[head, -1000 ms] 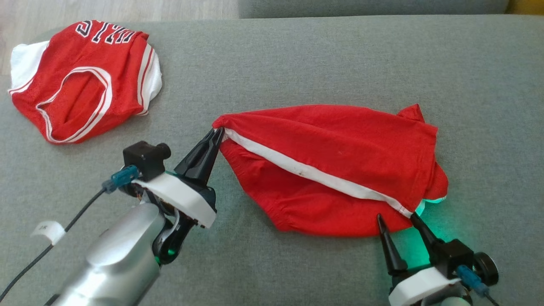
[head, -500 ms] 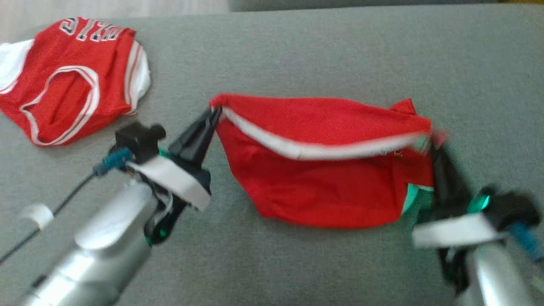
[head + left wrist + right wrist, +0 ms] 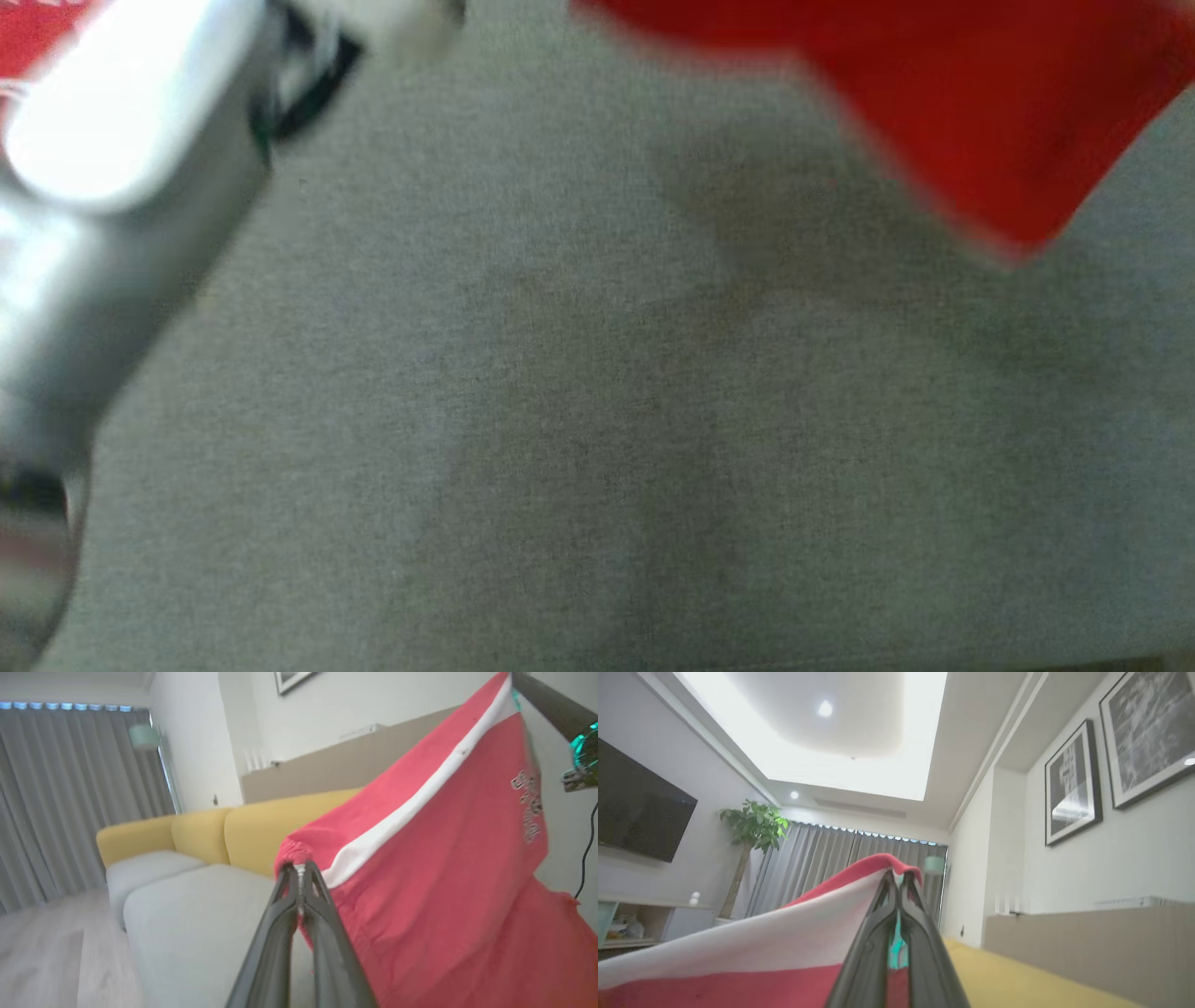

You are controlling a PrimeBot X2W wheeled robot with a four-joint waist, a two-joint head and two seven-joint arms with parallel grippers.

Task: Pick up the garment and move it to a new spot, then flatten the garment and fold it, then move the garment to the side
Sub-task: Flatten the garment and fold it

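Left wrist view: left gripper (image 3: 302,870) clamped shut on the gathered corner of the red shorts (image 3: 444,882), its two dark fingers pressed together with cloth pinched at the tips.
Right wrist view: right gripper (image 3: 899,879) also closed, biting the shorts' leg hem, where a white stripe (image 3: 761,947) meets a rolled red edge.
Red shorts: held in the air and stretched between the two grippers. Seen from the left wrist, the white stripe climbs from the left gripper's corner toward the right gripper at the upper right of that view. A small pale print (image 3: 530,807) sits near the far edge, too blurred to read. The rest of the cloth hangs slack below the stripe.
Head view: heavily blurred. The shorts' lower part shows as a red point at the upper right, above the grey sofa cushion (image 3: 560,420), with a soft shadow (image 3: 747,215) on the upholstery beneath it.
Left forearm (image 3: 93,187): silver, reaching up along the left side of the head view.
Sofa: grey seat cushions with a yellow backrest (image 3: 261,830) behind them.
Room: grey curtains (image 3: 70,802) and wooden floor (image 3: 46,952) beyond the sofa's end. From the right wrist, a potted plant (image 3: 754,823), a dark wall screen (image 3: 640,807), two framed pictures (image 3: 1071,784) and a lit ceiling recess (image 3: 840,723).
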